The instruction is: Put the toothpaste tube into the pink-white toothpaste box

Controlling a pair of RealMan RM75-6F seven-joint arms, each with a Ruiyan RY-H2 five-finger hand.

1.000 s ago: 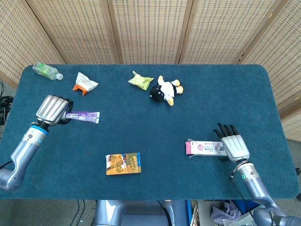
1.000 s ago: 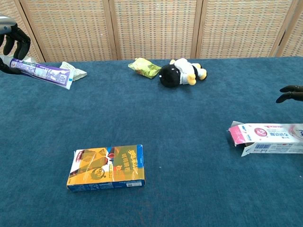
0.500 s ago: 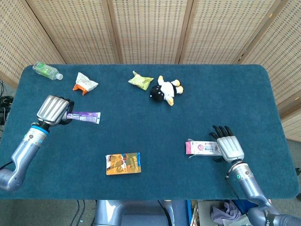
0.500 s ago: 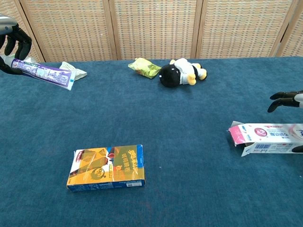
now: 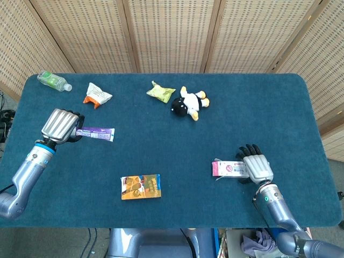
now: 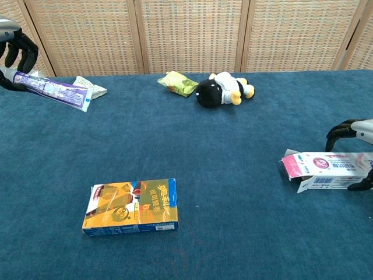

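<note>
Two hands busy: left hand (image 5: 60,126) grips the toothpaste tube (image 5: 95,132), right hand (image 5: 257,167) curls over the box (image 6: 326,171). Clamp it firmly, flap facing left, before bringing the tube over.

Surface: table (image 5: 161,156) with a dark blue cloth top.
Far left: plastic bottle (image 5: 54,81), white-orange snack packet (image 5: 97,94).
Far middle: green-yellow packet (image 5: 161,92), just beside it a black-white plush toy (image 5: 189,103).
Near left: orange box (image 5: 141,186), lying flat.
Near right: pink-white toothpaste box (image 5: 230,169), lying flat, end flap open.
</note>
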